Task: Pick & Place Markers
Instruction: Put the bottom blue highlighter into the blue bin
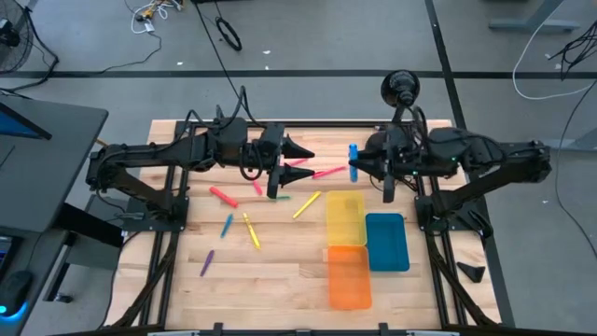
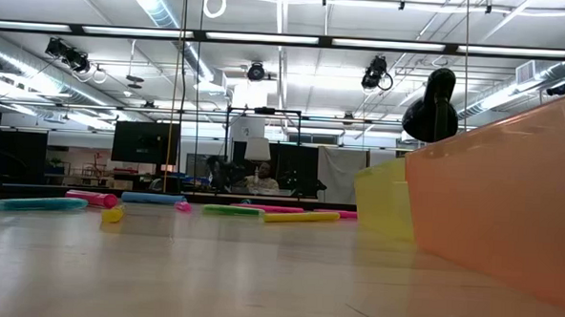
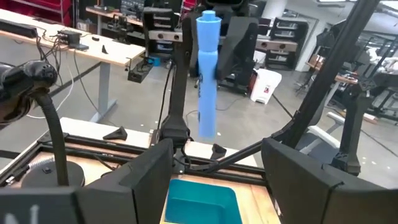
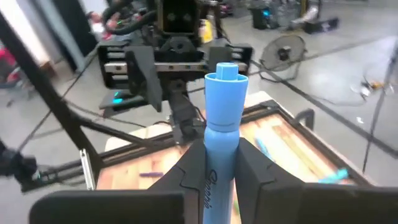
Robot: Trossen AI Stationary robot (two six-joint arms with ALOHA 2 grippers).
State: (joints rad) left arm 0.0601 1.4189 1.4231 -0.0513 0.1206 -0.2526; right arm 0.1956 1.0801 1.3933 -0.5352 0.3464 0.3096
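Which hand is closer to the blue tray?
The right hand, holding a blue marker, is just beyond the blue tray. The left hand is farther, past the yellow tray.

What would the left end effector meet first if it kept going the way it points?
Probably the blue marker held upright in the right end effector, facing the open left end effector; depth is unclear.

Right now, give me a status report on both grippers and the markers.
Right gripper shut on blue marker, raised near yellow tray. Left gripper open, empty, facing it. Other markers loose on table. Nothing in the way.
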